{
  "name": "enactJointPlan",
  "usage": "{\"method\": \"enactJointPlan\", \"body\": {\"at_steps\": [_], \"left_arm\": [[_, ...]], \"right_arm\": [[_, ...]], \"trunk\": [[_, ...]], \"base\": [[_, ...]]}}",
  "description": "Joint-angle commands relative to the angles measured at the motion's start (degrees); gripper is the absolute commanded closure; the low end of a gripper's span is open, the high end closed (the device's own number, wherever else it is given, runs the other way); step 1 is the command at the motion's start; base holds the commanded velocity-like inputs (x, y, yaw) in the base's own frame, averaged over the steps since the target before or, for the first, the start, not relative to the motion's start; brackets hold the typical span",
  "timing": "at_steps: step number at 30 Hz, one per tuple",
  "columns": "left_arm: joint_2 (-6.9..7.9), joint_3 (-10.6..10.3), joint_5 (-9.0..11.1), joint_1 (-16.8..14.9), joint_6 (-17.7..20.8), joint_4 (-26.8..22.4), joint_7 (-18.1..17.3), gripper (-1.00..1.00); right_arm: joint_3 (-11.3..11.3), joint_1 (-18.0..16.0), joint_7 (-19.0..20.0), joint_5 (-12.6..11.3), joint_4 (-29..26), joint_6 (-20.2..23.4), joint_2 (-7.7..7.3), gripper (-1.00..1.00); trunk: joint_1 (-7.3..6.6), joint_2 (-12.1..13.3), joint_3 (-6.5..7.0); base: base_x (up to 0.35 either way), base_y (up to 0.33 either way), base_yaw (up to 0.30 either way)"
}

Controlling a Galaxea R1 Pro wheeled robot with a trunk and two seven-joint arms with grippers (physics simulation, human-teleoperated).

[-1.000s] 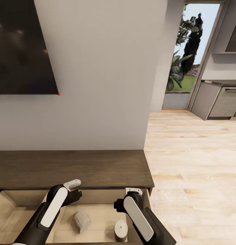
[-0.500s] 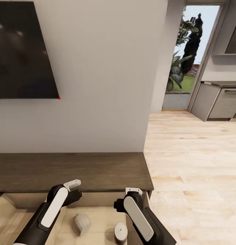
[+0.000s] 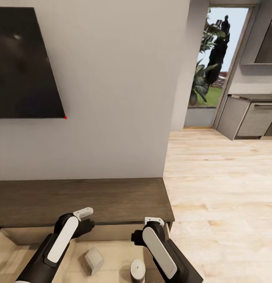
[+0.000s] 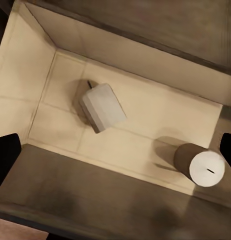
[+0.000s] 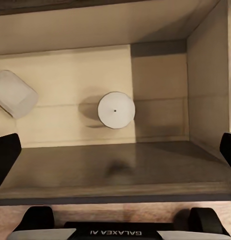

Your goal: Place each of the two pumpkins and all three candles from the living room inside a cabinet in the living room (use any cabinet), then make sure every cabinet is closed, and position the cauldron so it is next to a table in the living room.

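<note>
Two candles in, drawer yet to shut

Your left gripper (image 4: 115, 150) and right gripper (image 5: 115, 150) hung spread wide and empty over the open cabinet (image 3: 84, 198) drawer. Below the right, one candle (image 5: 116, 110) stood upright; below the left, the other (image 4: 102, 107) lay tipped, axis flat. Pumpkins, third candle and cauldron apparently remained.

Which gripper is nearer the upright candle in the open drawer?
Right. The right gripper hangs just above the upright candle; the left gripper sits farther off, over the toppled candle.

black arms (image 3: 41, 259) with white panels; base marked "galaxea ai" (image 5: 114, 233).
</note>
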Motion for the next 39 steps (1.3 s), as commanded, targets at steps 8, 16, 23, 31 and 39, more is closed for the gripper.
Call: {"method": "enactJointPlan", "body": {"at_steps": [8,16,23,31,39], "left_arm": [[0.15,-0.11,0.42,0.04,-0.03,-1.04,0.42,-1.00],[0.15,-0.21,0.27,0.05,0.01,-1.12,0.42,-1.00],[0.15,-0.28,0.25,0.05,0.03,-1.13,0.42,-1.00],[0.15,-0.30,0.25,0.05,0.05,-1.13,0.42,-1.00],[0.15,-0.30,0.25,0.05,0.03,-1.21,0.42,-1.00]], "right_arm": [[0.08,-0.05,-0.69,-0.56,-0.26,0.22,0.00,-1.00],[0.08,-0.07,-0.73,-0.57,-0.55,0.28,0.00,-1.00],[0.08,-0.07,-0.73,-0.57,-0.80,0.29,0.00,-1.00],[0.08,-0.07,-0.67,-0.57,-0.85,0.29,0.00,-1.00],[0.08,-0.07,-0.65,-0.57,-0.85,0.29,0.00,-1.00]], "trunk": [[-0.01,-0.03,-0.47],[-0.01,-0.03,-0.88],[-0.01,-0.03,-0.95],[-0.01,-0.03,-0.95],[-0.01,-0.03,-0.95]], "base": [[0.000,0.000,-0.221],[-0.125,0.000,-0.214],[-0.077,-0.129,-0.035],[-0.012,-0.126,-0.172],[0.000,-0.042,-0.272]]}}
